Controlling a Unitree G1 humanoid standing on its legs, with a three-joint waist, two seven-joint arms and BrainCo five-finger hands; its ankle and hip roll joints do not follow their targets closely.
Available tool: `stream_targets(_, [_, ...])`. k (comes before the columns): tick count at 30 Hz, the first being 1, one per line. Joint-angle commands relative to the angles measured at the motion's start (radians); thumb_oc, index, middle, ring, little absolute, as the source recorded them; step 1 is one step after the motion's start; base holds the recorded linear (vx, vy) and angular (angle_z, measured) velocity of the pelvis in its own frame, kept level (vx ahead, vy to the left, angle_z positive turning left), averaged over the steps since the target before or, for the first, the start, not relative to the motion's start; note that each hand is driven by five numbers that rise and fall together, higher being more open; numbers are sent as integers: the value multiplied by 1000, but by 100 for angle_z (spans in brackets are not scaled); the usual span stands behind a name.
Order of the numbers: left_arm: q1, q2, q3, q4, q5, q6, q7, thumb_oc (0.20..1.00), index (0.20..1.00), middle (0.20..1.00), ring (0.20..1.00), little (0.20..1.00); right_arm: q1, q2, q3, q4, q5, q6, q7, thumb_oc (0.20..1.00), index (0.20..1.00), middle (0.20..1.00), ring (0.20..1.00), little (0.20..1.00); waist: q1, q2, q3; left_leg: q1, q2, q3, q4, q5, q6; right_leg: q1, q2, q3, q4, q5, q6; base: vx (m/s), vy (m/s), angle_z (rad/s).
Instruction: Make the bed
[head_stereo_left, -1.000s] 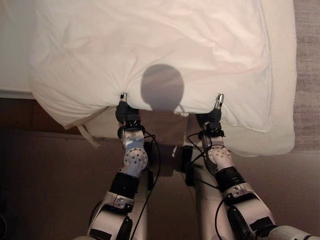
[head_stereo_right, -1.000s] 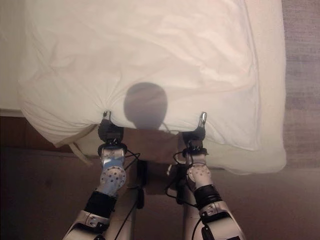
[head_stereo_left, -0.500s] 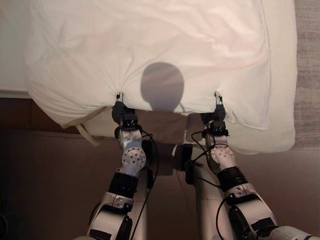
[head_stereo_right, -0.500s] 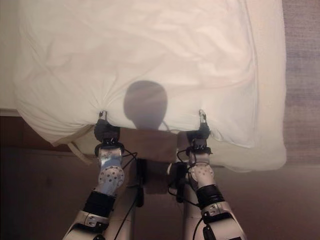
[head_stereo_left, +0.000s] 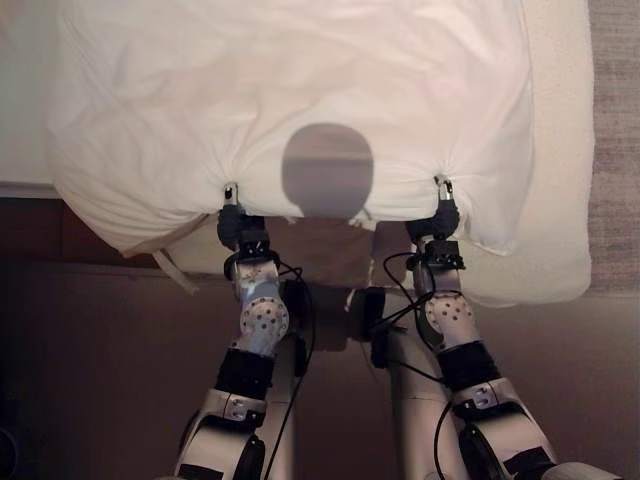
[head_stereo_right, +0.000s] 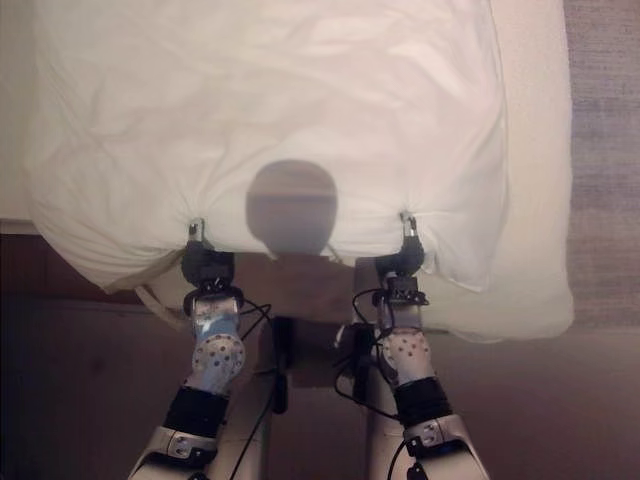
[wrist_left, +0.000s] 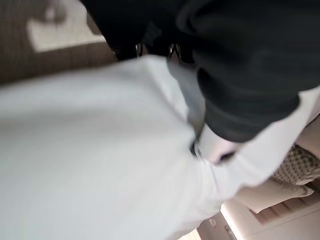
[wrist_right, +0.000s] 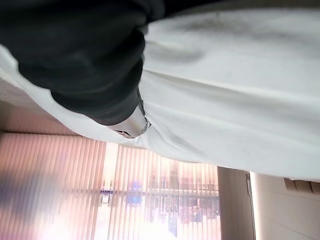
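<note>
Duvet fills the upper frame, its near edge pinched by left hand and right hand, so next probably comes spreading it flat over the bed.

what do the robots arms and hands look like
Two silver-grey arms with black bands and thin black cables, forearms dotted with small dark holes. The left hand and right hand wear dark ribbed covers, each with a silver, dark-tipped finger poking out.

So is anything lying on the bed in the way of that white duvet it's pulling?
Nothing visible. The left hand and right hand both pinch the puffy white duvet's near edge, and the cream mattress beside it looks bare.
</note>
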Motion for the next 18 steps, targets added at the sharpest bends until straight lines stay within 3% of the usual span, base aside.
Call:
stream_targets(1, [77, 64, 185, -3, -59, -116, -52, 1000, 1000, 1000, 1000, 1000, 107, -64, -100, -212, -26, -127, 86, 200, 200, 200, 200, 200, -24, 34, -121, -27, 18, 19, 42, -60, -4, 2, -18, 29, -136, 83, 121, 0, 0, 0])
stream_targets(6, [84, 44, 136, 73, -130, -83, -100, 1000, 1000, 1000, 1000, 1000, 140, -68, 0, -326, -57, -97, 112, 200, 200, 200, 200, 200, -33, 23, -112, -19, 24, 27, 43, -59, -7, 9, -12, 33, -137, 84, 119, 0, 0, 0])
stream_targets(18, [-17, 13, 73, 232, -223, -35, -211, 1000, 1000, 1000, 1000, 1000, 157, -69, 103, -390, -34, -70, 170, 200, 200, 200, 200, 200, -62, -4, -114, -10, 33, 35, 45, -62, -13, 16, -4, 46, -138, 85, 118, 2, -1, -1])
